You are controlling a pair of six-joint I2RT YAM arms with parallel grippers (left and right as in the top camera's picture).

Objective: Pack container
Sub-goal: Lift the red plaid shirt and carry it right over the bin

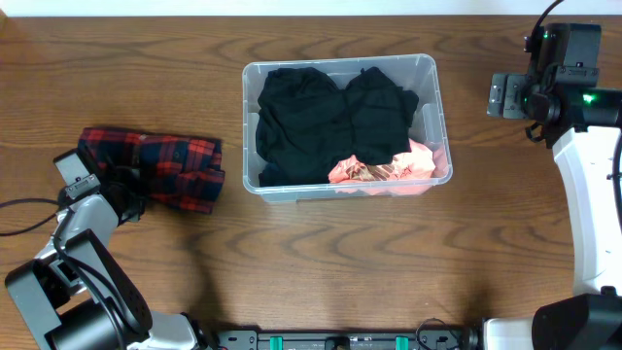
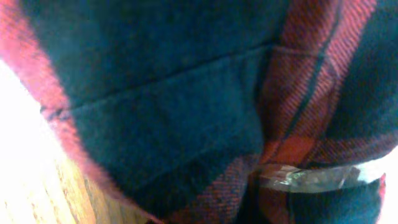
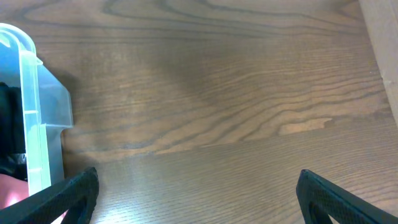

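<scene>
My left gripper (image 1: 129, 187) is clamped on the plaid shirt (image 1: 173, 163), and the container (image 1: 429, 97) lies at its three o'clock, long axis nine-to-three

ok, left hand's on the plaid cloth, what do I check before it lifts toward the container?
1. Left hand shut on plaid cloth: ok, its wrist view is all fabric.
2. Grip takes the whole bundle: cannot tell, it holds the end nearest its arm; the rest lies on the table.
3. Path to container: ok, bare wood between.
4. Room in container: cannot tell, black clothing and pink cloth cover the floor; spare depth unclear.
5. Right hand clear: ok, open, over the table beside the container.
</scene>
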